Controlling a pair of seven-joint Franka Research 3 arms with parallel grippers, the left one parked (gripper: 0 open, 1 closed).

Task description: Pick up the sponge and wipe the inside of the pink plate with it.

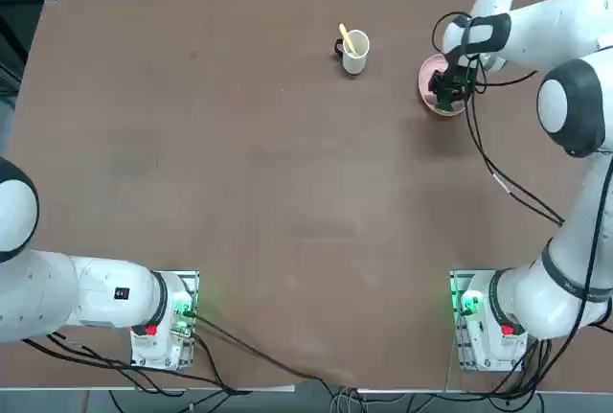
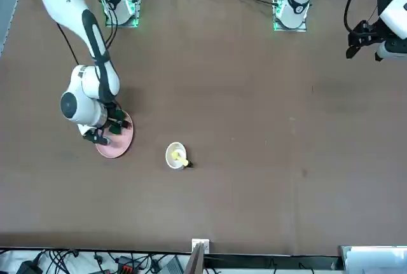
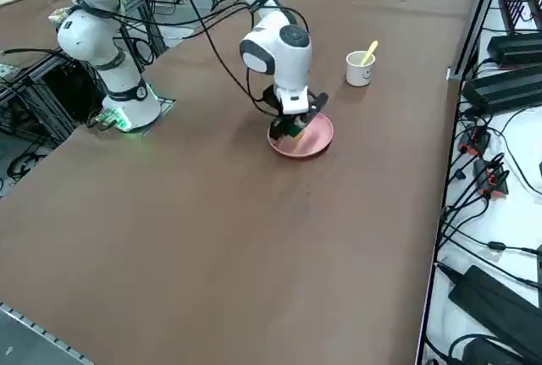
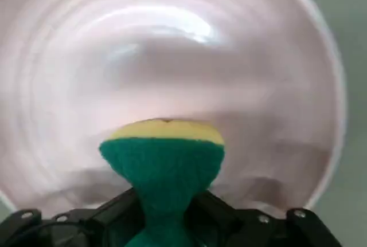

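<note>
The pink plate [image 1: 428,77] lies at the far right of the table, also seen as the pink plate [image 2: 119,142], [image 3: 312,138] and filling the wrist view [image 4: 172,46]. My right gripper [image 1: 446,90] is down inside it, shut on the sponge [image 4: 163,161]. The sponge is squeezed at its middle between the jaws, with its green side facing the camera and its yellow foam edge against the plate's inner surface. From the side, the sponge [image 3: 294,132] shows as a green and yellow spot under the gripper [image 3: 293,128], over the plate's near part. The gripper [image 2: 108,131] covers part of the plate.
A white mug [image 1: 354,52] holding a yellow utensil stands left of the plate, a short way from it; also seen as the mug [image 2: 176,156], [image 3: 360,68]. Black cables [image 1: 508,183] trail from the right arm over the table. Bare brown tabletop [image 1: 239,193] surrounds the plate.
</note>
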